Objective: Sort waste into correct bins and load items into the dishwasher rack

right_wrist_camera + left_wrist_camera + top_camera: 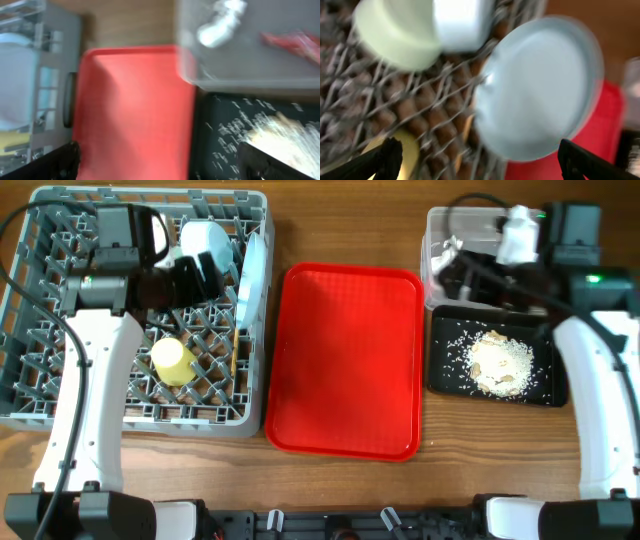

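Observation:
The grey dishwasher rack (40, 395) holds a yellow cup (173, 361), a light blue plate (252, 275) standing on edge, a light blue bowl (205, 238) and chopsticks (236, 352). My left gripper (212, 272) is open and empty over the rack; its view shows the pale green saucer (395, 30), bowl (462, 22), plate (540, 85) and cup (405, 150). My right gripper (452, 272) is open and empty over the clear tub (435, 225), which holds the tissue (220, 22) and red wrapper (295, 42). Rice scraps (500, 360) lie in the black tray (440, 375). The fork is hidden.
A large flat red tray (345, 360) lies between the rack and the bins, with nothing on it; it also shows in the right wrist view (135, 110). The wooden table (340, 220) shows behind it.

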You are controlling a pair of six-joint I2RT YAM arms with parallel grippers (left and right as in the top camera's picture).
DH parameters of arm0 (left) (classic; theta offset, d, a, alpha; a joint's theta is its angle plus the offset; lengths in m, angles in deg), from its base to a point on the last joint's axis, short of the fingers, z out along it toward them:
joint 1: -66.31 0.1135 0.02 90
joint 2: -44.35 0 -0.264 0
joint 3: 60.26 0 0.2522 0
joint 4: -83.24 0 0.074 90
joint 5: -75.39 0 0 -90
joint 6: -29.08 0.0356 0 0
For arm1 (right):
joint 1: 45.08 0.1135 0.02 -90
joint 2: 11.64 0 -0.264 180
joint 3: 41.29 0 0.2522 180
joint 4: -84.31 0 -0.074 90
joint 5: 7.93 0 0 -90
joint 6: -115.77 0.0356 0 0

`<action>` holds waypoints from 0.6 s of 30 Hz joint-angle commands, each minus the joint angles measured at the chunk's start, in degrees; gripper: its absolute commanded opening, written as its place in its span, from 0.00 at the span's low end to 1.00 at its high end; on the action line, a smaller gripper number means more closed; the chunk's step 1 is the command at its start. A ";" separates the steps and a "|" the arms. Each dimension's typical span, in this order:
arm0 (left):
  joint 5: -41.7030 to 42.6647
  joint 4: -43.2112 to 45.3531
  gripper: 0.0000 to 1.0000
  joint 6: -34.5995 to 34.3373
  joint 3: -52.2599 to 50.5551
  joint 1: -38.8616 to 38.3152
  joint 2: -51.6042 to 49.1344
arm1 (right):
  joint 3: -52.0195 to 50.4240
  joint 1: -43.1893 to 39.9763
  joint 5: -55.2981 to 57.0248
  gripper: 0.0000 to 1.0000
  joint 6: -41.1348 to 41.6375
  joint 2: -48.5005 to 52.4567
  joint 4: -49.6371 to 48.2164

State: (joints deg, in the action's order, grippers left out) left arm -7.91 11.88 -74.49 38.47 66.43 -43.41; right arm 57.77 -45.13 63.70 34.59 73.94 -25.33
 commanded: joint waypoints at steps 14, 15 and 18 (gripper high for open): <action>-4.59 -15.06 1.00 1.77 -2.12 0.11 4.83 | -2.03 4.17 9.33 1.00 3.76 -3.85 10.14; -4.39 -13.62 1.00 2.51 -3.43 0.11 6.95 | -3.06 4.17 10.10 1.00 3.76 -5.33 10.01; -3.34 -8.02 1.00 4.48 -9.07 0.11 15.61 | -7.85 4.17 11.74 1.00 3.65 -11.85 7.39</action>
State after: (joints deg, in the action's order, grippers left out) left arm -12.30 0.08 -73.22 34.56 66.43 -38.21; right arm 54.20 -40.87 72.03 37.87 69.88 -15.99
